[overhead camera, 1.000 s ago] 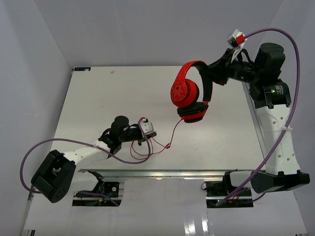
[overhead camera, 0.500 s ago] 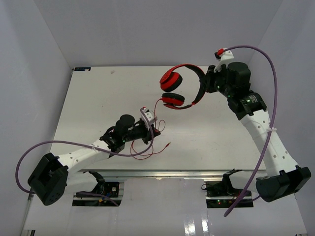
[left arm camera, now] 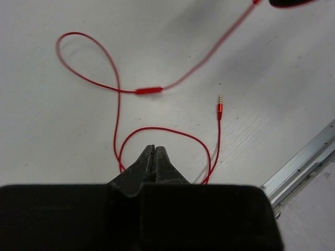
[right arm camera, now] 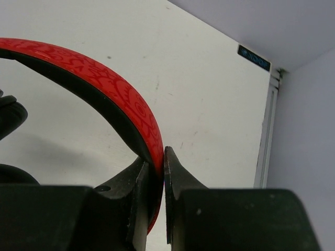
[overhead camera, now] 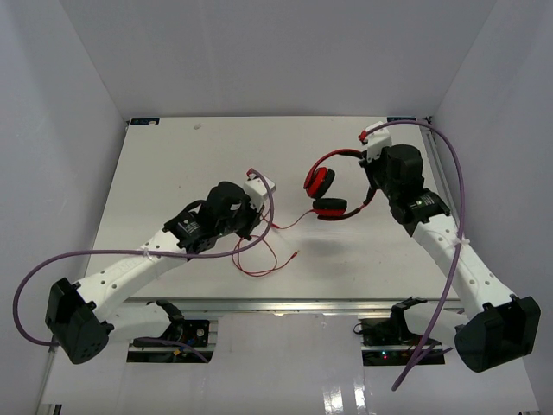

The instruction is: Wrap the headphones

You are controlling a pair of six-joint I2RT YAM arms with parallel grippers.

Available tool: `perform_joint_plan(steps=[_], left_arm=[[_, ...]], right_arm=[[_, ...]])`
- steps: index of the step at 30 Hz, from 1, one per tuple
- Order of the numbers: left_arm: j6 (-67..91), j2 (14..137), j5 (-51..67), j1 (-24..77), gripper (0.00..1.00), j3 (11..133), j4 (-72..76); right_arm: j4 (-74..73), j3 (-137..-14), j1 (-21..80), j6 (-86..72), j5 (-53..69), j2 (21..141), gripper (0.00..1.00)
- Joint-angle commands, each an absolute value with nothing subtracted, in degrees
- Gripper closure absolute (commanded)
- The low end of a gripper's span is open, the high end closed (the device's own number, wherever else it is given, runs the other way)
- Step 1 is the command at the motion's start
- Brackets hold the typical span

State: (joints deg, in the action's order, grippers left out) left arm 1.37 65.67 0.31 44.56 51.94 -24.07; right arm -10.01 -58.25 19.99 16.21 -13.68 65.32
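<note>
White walls (overhead camera: 259, 52) are standing around a white table (overhead camera: 155, 173). The right wrist and top external views are showing a small dark label (right arm camera: 254, 57) at the table's far corner, and its writing is too small to read. The right gripper (right arm camera: 157, 159) is squeezing the patterned red band (right arm camera: 104, 86) of the headphones (overhead camera: 327, 183), which are showing near the table's middle. The left wrist and top external views are showing the cable (left arm camera: 116, 112) curling in loops, its plug (left arm camera: 220, 107) lying free. The left gripper (left arm camera: 155, 150) is pressing its fingers together, with nothing seen between them.
</note>
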Motion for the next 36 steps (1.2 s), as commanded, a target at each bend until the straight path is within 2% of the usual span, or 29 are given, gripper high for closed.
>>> perform_joint_plan(steps=[1,4,6,9,13,14,16,20,27,36], left_arm=[[-5.5,64.7,-7.8,44.9,1.00,60.6,-33.1],[-7.3,65.2,-5.5,44.9,1.00,62.3,-32.2],[-9.6,64.2,-1.1,44.9,0.93,58.8,-27.9],[-14.6,58.4,6.2,44.9,0.42,44.7,-12.9],[-18.1,51.5,13.2,44.7,0.10,31.2,6.9],[-19.7,49.8,15.1,44.6,0.05,29.4,9.9],[-22.3,48.7,18.2,44.6,0.02,26.4,17.0],[-23.8,52.7,17.2,44.6,0.02,27.7,19.8],[-22.9,47.1,12.6,44.6,0.02,26.0,28.5],[-14.6,51.3,29.7,44.6,0.05,21.7,34.3]], right_arm=[[-4.7,-57.9,20.2,26.1,1.0,61.7,0.92],[-4.8,-58.6,19.6,24.4,3.0,61.2,0.92],[-5.7,-61.7,18.7,21.3,6.5,60.6,0.92],[-10.5,-70.6,17.6,16.2,12.2,61.9,0.92],[-17.3,-82.2,13.7,11.1,24.0,65.3,0.92],[-18.4,-85.9,12.9,9.6,27.9,66.0,0.92],[-20.1,-90.8,10.4,7.3,33.7,67.5,0.92],[-22.0,-96.5,7.7,2.9,42.7,69.0,0.92],[-23.5,-103.6,4.8,0.2,47.8,69.2,0.92],[-23.8,-112.4,3.0,-7.1,53.1,72.8,0.92]])
